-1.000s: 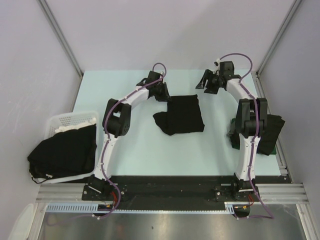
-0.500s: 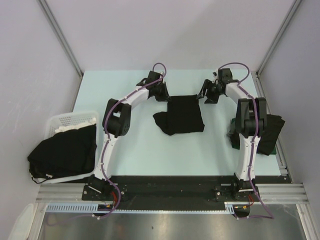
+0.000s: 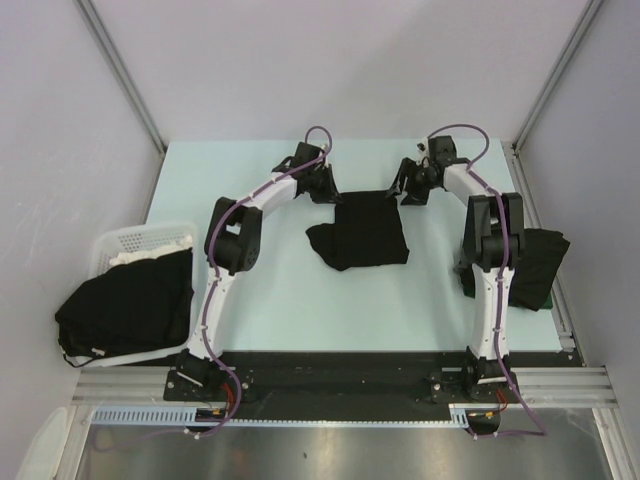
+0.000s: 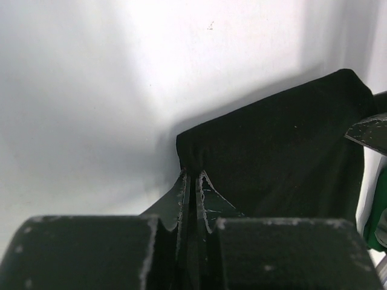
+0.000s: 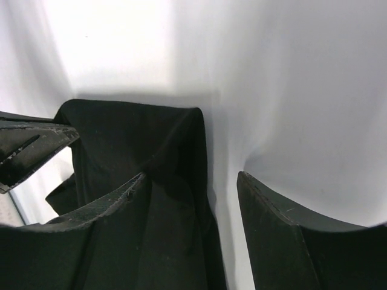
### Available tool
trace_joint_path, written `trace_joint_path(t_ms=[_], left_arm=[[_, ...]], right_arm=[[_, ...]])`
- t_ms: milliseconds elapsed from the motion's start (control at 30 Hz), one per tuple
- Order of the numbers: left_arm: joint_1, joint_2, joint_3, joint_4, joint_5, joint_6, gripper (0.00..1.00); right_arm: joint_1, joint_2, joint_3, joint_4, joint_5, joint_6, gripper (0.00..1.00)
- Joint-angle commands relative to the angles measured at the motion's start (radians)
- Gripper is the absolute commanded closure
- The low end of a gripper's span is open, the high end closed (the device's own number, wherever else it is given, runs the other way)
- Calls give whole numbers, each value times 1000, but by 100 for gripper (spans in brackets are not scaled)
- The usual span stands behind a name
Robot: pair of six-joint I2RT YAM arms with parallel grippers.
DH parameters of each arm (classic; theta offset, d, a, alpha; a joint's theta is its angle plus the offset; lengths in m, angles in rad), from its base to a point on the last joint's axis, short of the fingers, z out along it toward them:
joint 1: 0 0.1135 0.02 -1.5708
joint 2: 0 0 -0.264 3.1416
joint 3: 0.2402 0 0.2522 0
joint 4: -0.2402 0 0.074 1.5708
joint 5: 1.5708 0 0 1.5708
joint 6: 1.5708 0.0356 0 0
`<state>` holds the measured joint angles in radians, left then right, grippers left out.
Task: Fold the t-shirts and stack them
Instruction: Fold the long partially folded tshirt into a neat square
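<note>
A folded black t-shirt (image 3: 362,232) lies mid-table. My left gripper (image 3: 327,190) is at its far left corner; in the left wrist view its jaws (image 4: 192,174) are shut on that corner of the t-shirt (image 4: 278,151). My right gripper (image 3: 403,188) is open at the far right corner. In the right wrist view it (image 5: 193,178) straddles the edge of the t-shirt (image 5: 133,139), one finger over cloth and the other over bare table. More black shirts hang from the basket (image 3: 125,300), and folded ones lie at the right edge (image 3: 538,262).
The white slotted basket (image 3: 140,238) stands at the left edge. Something green (image 4: 378,211) shows under the right-hand pile. The table (image 3: 250,300) is pale blue, with grey walls behind and at the sides. Each gripper shows in the other's wrist view.
My right gripper has moved left and down to the shirt's far right corner. The left gripper and the shirt have stayed put.
</note>
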<state>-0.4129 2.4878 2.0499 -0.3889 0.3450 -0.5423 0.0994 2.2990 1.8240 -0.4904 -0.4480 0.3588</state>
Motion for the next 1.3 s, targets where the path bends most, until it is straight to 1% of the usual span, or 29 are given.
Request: trace_joint_path(t_ms=[0, 100, 133, 200, 233, 267, 300, 367, 400, 467, 500, 567, 767, 967, 1267], left_arm=[[2, -27, -7, 5, 28, -11, 95], [0, -29, -8, 5, 34, -11, 96], [-1, -30, -10, 5, 34, -10, 96], [-1, -33, -10, 5, 37, -10, 97], [-3, -35, -14, 7, 37, -10, 97], [-3, -38, -16, 8, 37, -8, 100], [-3, -38, -17, 7, 37, -10, 100], [-3, -35, -17, 8, 35, -10, 100], [-3, -33, -16, 12, 35, -8, 100], [-3, -32, -13, 13, 37, -11, 100], [-3, -30, -11, 15, 35, -10, 100], [-3, -30, -8, 13, 37, -13, 100], [-4, -61, -8, 12, 38, -4, 100], [-6, -147, -33, -25, 54, 19, 100], [-20, -308, -181, -41, 71, 50, 100]], right_arm=[[17, 39, 87, 4, -26, -1, 38], [20, 68, 116, 0, -29, 0, 43], [20, 74, 126, -4, -31, 0, 48], [22, 94, 146, -5, -37, 3, 52], [22, 99, 150, -10, -37, 5, 57], [23, 103, 155, -7, -38, 5, 59], [25, 105, 156, -10, -37, 5, 66], [25, 105, 156, -10, -38, 8, 73], [25, 103, 156, -11, -37, 3, 81], [23, 103, 156, -14, -34, 3, 89], [23, 99, 155, -16, -31, 3, 95], [22, 94, 155, -16, -29, 3, 100], [26, 62, 156, -19, -37, 3, 100], [42, 2, 135, -27, -41, 2, 100], [80, -102, 60, -25, -24, -11, 100]])
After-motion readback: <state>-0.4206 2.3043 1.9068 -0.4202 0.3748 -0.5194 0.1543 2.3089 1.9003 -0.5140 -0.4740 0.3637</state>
